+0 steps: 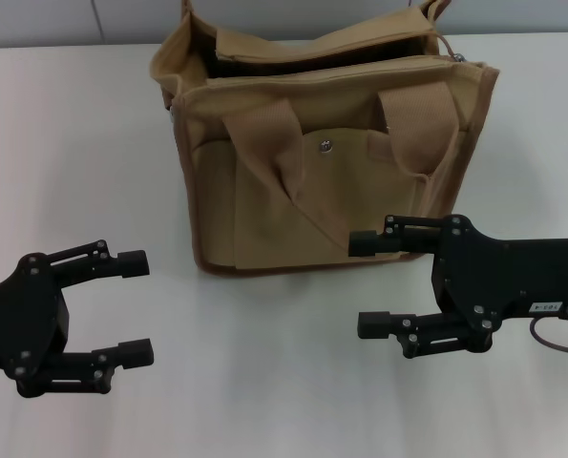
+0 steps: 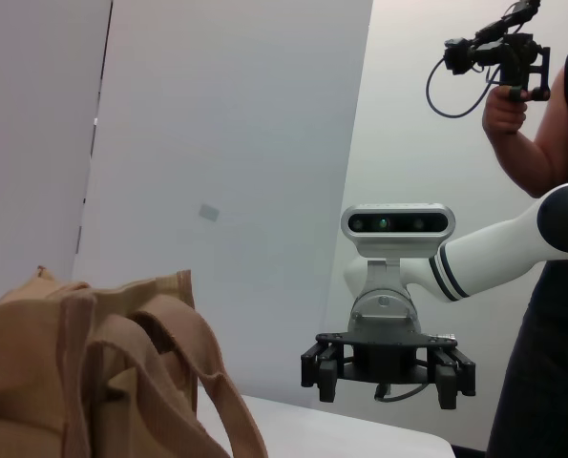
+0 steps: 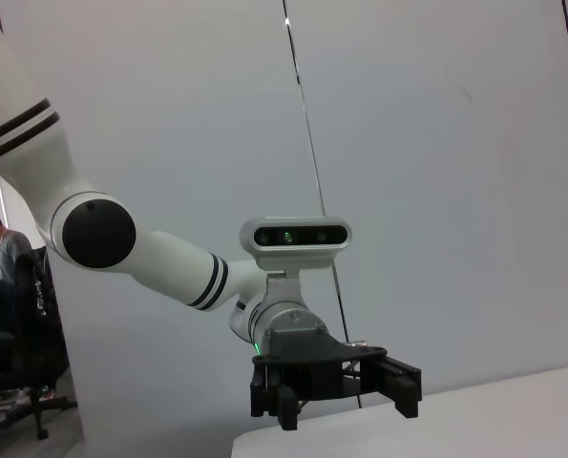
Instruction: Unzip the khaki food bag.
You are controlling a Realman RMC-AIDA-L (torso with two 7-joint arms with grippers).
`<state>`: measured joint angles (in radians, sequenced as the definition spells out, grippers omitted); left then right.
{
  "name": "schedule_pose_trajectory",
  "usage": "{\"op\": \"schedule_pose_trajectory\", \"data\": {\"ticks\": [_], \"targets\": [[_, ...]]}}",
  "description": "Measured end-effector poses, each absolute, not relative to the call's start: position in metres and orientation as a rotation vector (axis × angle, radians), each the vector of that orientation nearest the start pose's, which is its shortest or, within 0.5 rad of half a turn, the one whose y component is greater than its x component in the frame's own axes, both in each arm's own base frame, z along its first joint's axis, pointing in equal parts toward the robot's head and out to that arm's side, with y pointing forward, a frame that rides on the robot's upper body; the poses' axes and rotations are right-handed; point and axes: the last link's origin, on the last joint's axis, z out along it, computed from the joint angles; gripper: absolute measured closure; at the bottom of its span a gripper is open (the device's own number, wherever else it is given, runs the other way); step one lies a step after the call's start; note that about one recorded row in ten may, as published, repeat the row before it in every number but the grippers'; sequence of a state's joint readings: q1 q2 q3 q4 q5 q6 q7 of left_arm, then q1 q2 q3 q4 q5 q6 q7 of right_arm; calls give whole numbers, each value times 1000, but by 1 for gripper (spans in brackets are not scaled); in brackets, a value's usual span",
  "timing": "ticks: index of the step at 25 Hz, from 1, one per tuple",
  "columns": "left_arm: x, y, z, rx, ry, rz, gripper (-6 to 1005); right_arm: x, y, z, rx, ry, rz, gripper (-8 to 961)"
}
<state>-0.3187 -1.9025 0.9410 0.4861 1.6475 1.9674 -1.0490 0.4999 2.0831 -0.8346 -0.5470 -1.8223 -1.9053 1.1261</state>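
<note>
Khaki food bag (image 1: pixel 326 162) is sitting untouched on your worktop (image 1: pixel 73 143); left gripper (image 1: pixel 136 307) and right gripper (image 1: pixel 371 284) are hovering released. You're likely approaching; next, reach its top zipper.

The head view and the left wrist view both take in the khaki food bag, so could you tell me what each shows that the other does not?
Only the head view shows the left gripper, open above the table, the bag's front flap pocket with its silver snap, and the gaping top. Only the left wrist view shows a person holding a camera. Both show the khaki food bag with its handles and the open right gripper.
</note>
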Motion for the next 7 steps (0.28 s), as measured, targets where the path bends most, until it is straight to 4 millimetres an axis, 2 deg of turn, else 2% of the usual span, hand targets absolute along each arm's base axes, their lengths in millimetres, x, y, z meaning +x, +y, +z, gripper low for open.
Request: {"op": "schedule_pose_trajectory", "data": {"ticks": [7], "targets": [[-294,233,45,-2831,-319,-1112,140,227,273,-16,-2966,227,1150,172]]}}
